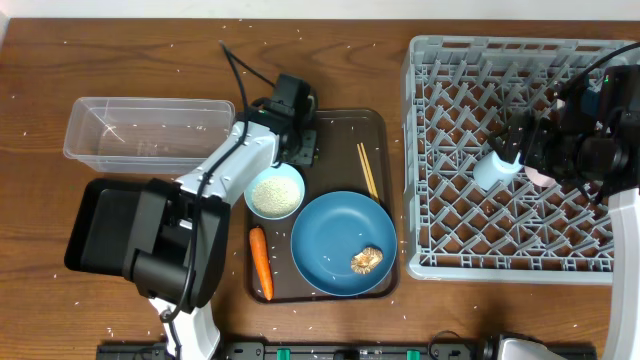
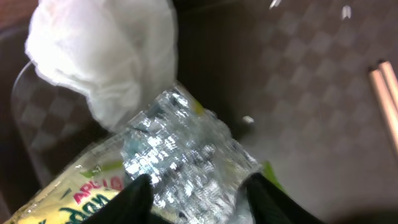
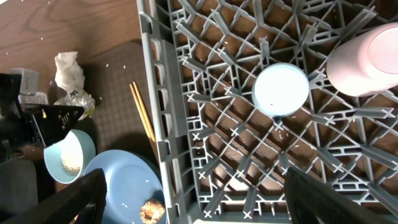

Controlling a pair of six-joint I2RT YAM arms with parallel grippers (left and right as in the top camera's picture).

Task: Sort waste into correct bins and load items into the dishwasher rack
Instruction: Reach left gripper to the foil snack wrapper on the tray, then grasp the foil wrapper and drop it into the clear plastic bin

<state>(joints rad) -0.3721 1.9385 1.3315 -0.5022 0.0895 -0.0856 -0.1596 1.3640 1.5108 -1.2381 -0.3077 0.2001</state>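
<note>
the left claw (image 2: 199,193) hangs over the upper left corner of the large brown serving tray (image 1: 340,150), its 2 dark fingers spread with the crinkled yellow-green snack wrapper (image 2: 168,149) lying between them; i can't tell whether the pads touch it. the wrapper sits low in the wrist view, silvery inside turned up, and the crumpled white paper (image 2: 99,56) rests against it at the upper left. i'd judge the wrapper almost weightless, slick and springy, so it will crush rather than resist. a bite across the bunched middle should hold better than a loose edge, and the paper may drag along if caught. 2 wooden chopsticks (image 2: 387,99) lie apart at the right edge

lower on the tray in the overhead view are a light blue bowl (image 1: 274,192), a large blue plate (image 1: 335,235) carrying a small brown food lump (image 1: 367,260), and an orange carrot (image 1: 260,262). the clear rectangular plastic tub (image 1: 140,130) and shallow black tray (image 1: 100,225) sit at the left of the frame. over the big grey lattice rack (image 1: 430,150) the right claw (image 3: 196,193) is wide open and empty, above an upturned light blue cup (image 3: 281,89) with a pink cup (image 3: 367,59) just beside
</note>
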